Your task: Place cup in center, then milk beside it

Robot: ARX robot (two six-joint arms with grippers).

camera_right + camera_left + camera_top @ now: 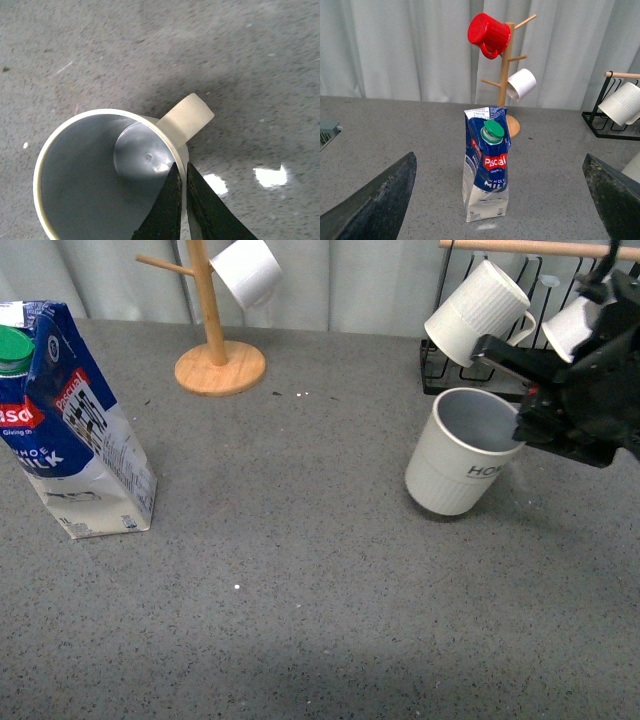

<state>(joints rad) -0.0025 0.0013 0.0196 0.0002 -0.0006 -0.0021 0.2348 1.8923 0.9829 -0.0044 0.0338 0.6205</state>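
Milk (75,425) was noted upright at the far left, cap uppermost, with the left gripper (499,165) spread open short of it. 0 of 2 placements were judged complete. Cup (455,465) was held right of centre, rim pinched in the closed right gripper (520,435), long axis tilted, mouth facing up and rightward.

— What colours are on the milk carton (75,430) at the left edge?
— Blue and white, with a red label band and a green cap (12,348).
— And the mug (455,465) at centre right?
— Off-white, ribbed lower half, black lettering, grey inside.
— Further up the frame?
— A ribbed white mug (478,312) on a black wire rack (432,370), and a white mug (489,35) on a pale wooden mug tree (507,60). The table (300,590) is speckled grey.
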